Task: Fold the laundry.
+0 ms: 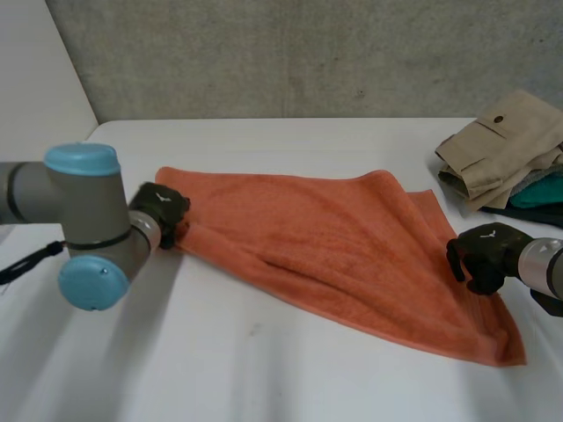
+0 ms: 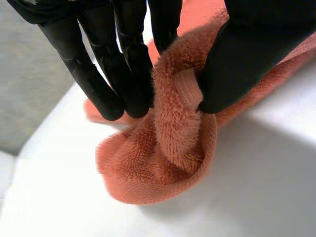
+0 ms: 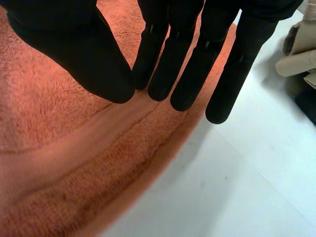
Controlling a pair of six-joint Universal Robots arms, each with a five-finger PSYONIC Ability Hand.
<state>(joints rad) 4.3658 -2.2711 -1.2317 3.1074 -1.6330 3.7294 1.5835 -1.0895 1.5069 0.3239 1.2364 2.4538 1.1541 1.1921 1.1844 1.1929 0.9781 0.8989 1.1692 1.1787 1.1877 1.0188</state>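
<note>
towel [image 1: 334, 246], orange and terry, is spread on a white table [image 1: 264, 369], rumpled and partly doubled over itself, with a long diagonal crease across it. no neat fold has been made yet. judged from this, the folding is at an early stage: the corners are yet to be brought together, the cloth smoothed, and the piece added to the pile [image 1: 506, 145] of folded clothes that lies beyond the right hand's fingers.

the left hand [image 1: 163, 211] is placed at one end corner of the towel. in the left wrist view, that corner [image 2: 173, 148] is seen bunched into a thick roll and clamped between the thumb [image 2: 247, 59] on one side and the fingers [image 2: 123, 74] on the other, with the rest of the bunch sagging onto the table just below the fingertips.

the right hand [image 1: 484, 255] is placed at the opposite side edge. in the right wrist view, its fingers [image 3: 187, 74] are held straight and close together, with the thumb [image 3: 89, 54] drawn in against the nearest one. no cloth is seen caught between them. the towel [image 3: 59, 163] lies flat under the thumb and fingertips, its edge running just beneath the outermost finger, with bare table past it.
</note>
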